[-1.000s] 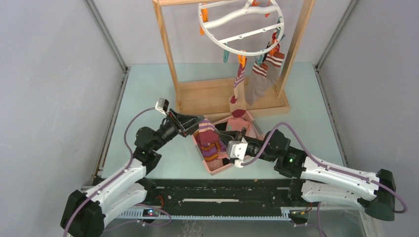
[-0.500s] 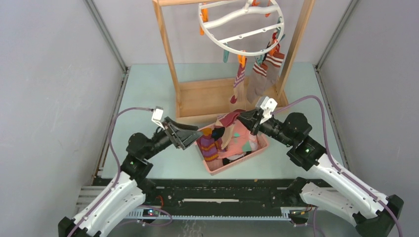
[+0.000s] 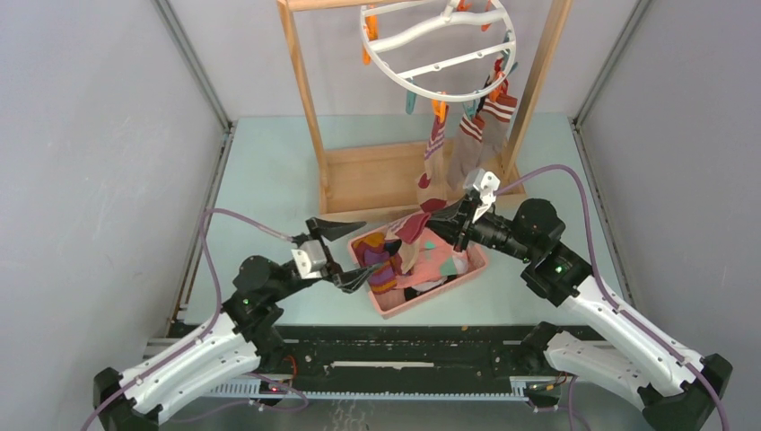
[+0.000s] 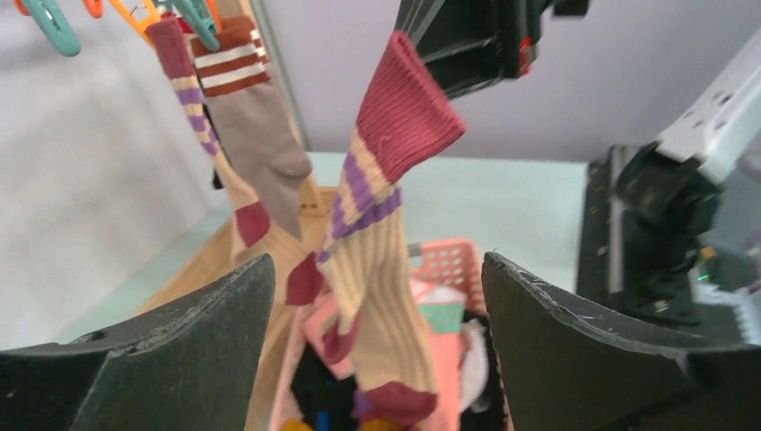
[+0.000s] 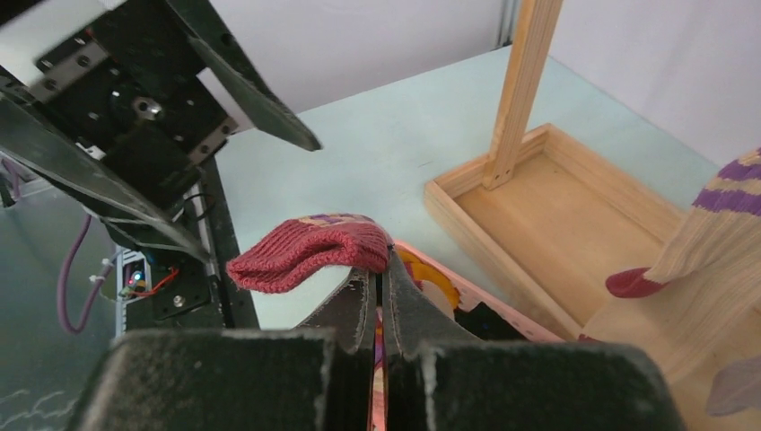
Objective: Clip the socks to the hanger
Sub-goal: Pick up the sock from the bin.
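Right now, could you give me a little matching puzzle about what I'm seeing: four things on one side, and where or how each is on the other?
Things:
1. left gripper
2. right gripper
3. grey-brown sock
4. pink basket

States:
A. sitting on the table
B. shut on the maroon-cuffed sock
C. open, holding nothing
D. clipped to the hanger

Pairs: 1-C, 2-B, 3-D, 4-A

The left arm, lower left of the frame, and the right arm, lower right, have white shells and black joints. A purple cable loops along each. Green lights glow on the joints. The left gripper and right gripper are black with wedge-shaped fingers, each bearing a white camera block.
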`<state>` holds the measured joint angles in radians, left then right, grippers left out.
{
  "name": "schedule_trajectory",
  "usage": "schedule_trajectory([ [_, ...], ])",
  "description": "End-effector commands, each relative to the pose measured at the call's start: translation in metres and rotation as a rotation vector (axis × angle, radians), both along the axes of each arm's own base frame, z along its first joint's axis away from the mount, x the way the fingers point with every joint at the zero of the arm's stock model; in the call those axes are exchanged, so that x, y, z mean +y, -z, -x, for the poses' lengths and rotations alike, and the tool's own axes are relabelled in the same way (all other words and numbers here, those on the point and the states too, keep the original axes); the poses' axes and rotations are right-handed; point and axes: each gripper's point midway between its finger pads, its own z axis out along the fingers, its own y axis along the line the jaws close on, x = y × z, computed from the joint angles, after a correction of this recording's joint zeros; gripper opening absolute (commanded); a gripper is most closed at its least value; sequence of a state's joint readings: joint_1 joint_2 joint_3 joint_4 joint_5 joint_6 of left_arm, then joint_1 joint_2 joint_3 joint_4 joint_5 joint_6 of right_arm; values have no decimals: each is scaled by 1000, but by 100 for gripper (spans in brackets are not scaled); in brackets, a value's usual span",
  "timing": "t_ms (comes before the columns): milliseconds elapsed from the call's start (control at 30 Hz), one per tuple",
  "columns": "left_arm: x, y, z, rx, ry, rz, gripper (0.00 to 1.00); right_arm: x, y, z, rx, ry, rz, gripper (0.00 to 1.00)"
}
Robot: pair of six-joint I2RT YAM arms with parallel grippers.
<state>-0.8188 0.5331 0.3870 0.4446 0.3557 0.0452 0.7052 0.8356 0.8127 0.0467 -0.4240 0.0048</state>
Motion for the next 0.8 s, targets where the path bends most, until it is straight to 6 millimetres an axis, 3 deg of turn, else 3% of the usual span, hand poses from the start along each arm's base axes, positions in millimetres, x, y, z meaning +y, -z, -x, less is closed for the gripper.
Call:
schedule_trajectory([
  [0,4,-29,-22,-258,-135,-59,89,4,-23,10,-11,-37,-47,0],
  [333,-29,-39,-26,-249,-88,-6,78,9,-20,13,-10,-51,-39,0],
  [500,-37,-49,-30,-225,-83,47,66,10,-17,13,-2,-58,-32,0],
  [767,-42,-60,-23,-202,-35,112,60,12,-14,14,4,-62,-21,0],
])
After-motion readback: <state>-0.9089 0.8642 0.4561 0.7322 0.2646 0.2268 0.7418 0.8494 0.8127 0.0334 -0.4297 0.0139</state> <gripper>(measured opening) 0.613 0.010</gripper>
